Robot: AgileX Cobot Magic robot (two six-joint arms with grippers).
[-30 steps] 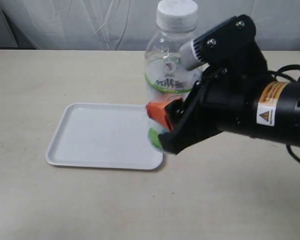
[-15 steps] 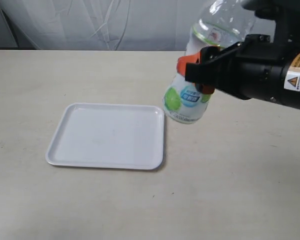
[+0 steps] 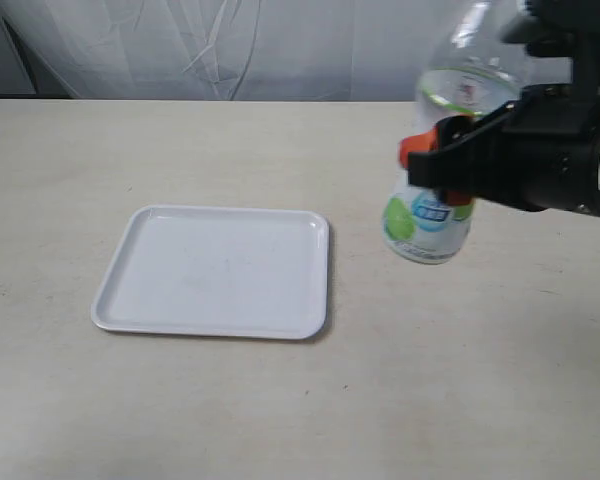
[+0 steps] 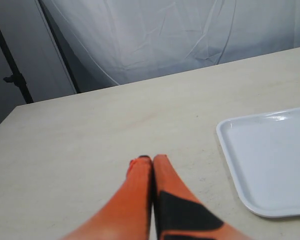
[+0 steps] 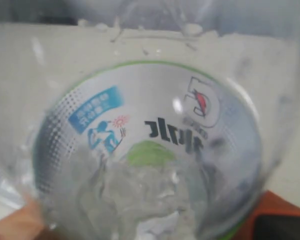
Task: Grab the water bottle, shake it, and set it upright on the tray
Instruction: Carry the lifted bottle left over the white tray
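The water bottle, clear with a white-and-green label and a blue patch, hangs tilted in the air to the right of the tray, its neck leaning up and right. Its cap is out of view. My right gripper is shut on the bottle's middle, one orange fingertip showing at its left side. The right wrist view is filled by the bottle, with water splashing inside it. My left gripper is shut on nothing, held well above table height, away from the tray.
The white tray lies flat with nothing on it. A white curtain hangs behind the table's far edge. The beige tabletop stretches in front of and around the tray.
The bottle was upright over the tray's right edge a second ago. My right gripper has carried it to the right, tilting it, and it is now off the tray's side.
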